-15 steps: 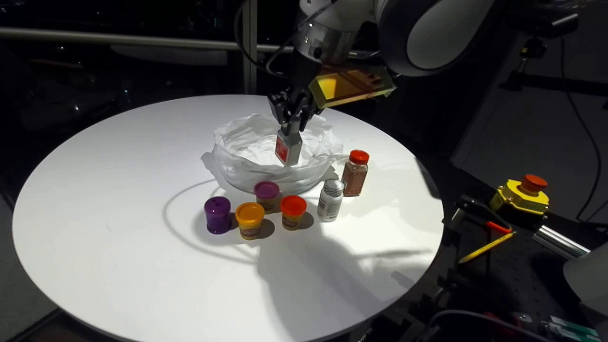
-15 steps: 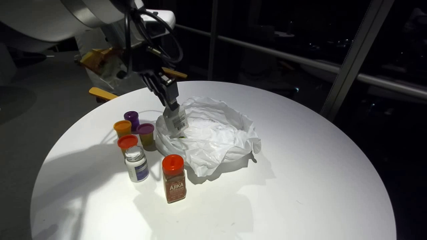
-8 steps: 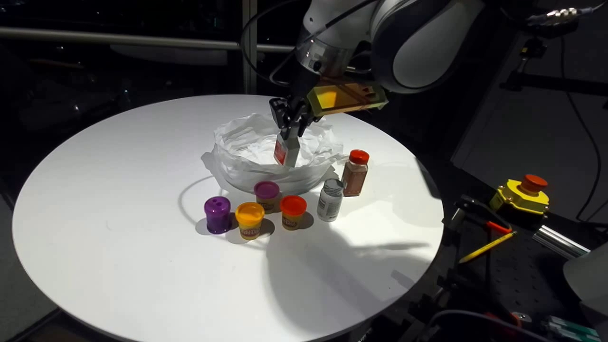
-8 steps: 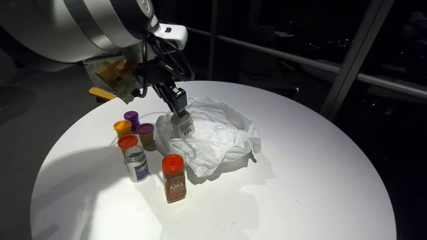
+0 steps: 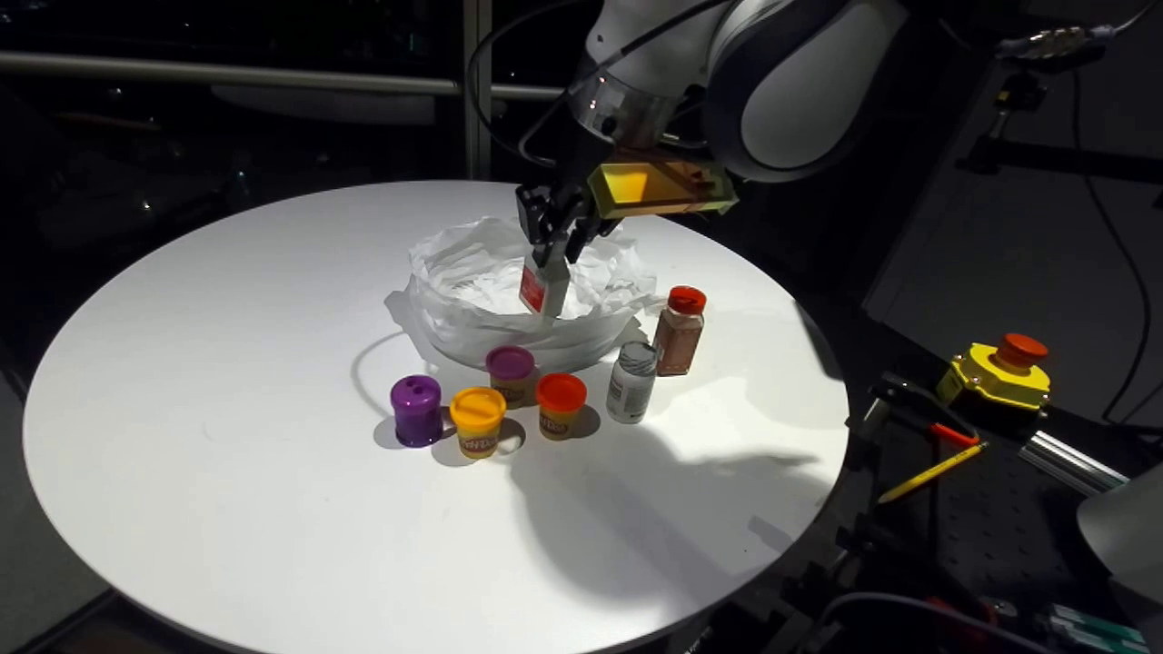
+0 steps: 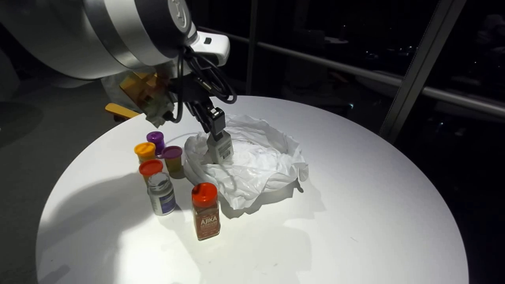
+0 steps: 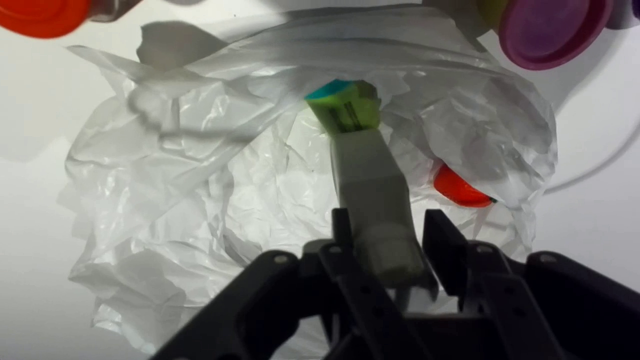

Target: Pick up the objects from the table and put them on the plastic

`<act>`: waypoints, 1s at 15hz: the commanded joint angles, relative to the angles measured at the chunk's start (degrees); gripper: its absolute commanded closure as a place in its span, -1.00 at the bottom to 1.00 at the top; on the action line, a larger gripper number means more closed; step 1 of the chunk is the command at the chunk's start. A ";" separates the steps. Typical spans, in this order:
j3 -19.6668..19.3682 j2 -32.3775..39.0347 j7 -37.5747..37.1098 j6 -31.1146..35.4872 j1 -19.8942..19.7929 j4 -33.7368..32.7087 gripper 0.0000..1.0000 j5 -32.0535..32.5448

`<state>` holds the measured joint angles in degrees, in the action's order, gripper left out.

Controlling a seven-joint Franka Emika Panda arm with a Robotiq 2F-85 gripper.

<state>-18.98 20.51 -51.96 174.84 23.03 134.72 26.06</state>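
A white container with a red label (image 5: 534, 289) stands inside the white plastic bag (image 5: 472, 341), slightly tilted. It also shows in an exterior view (image 6: 221, 150) and the wrist view (image 7: 370, 185). My gripper (image 7: 387, 222) is open around its top, with a thin gap at the right finger. On the table stand a purple jar (image 5: 417, 413), an orange-lidded tub (image 5: 478, 425), a magenta-lidded tub (image 5: 511, 368), a red-lidded tub (image 5: 561, 400), a white bottle (image 6: 162, 197) and a red-capped spice jar (image 6: 206, 217).
Inside the bag lie a yellow-green item with a blue top (image 7: 350, 107) and a red item (image 7: 457, 187), partly covered by a fold. The tubs and bottles stand close to the bag's rim. The round white table (image 5: 273, 527) has a dark surround.
My gripper has lowered the white container further into the bag. The fingers have spread a little from it since half a second ago. The other objects have stayed still.
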 commanded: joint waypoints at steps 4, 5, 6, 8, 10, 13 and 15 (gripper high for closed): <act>-0.66 0.24 -0.19 0.81 -0.38 -0.59 -0.95 0.30; -1.45 -0.91 -0.34 0.67 -0.07 -0.24 -1.00 0.64; -1.78 -3.09 0.06 0.50 -0.17 0.76 -1.00 0.82; -3.03 -8.93 0.72 -0.65 0.44 3.56 -1.00 2.01; -2.03 -15.46 2.52 -2.73 -0.29 7.41 -1.00 1.55; -0.18 -24.54 6.31 -6.52 -0.68 14.47 -1.00 -2.19; 0.07 -30.92 10.66 -10.60 0.29 19.89 -1.00 -6.83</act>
<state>-19.96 0.87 -47.75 169.00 22.83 145.64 25.02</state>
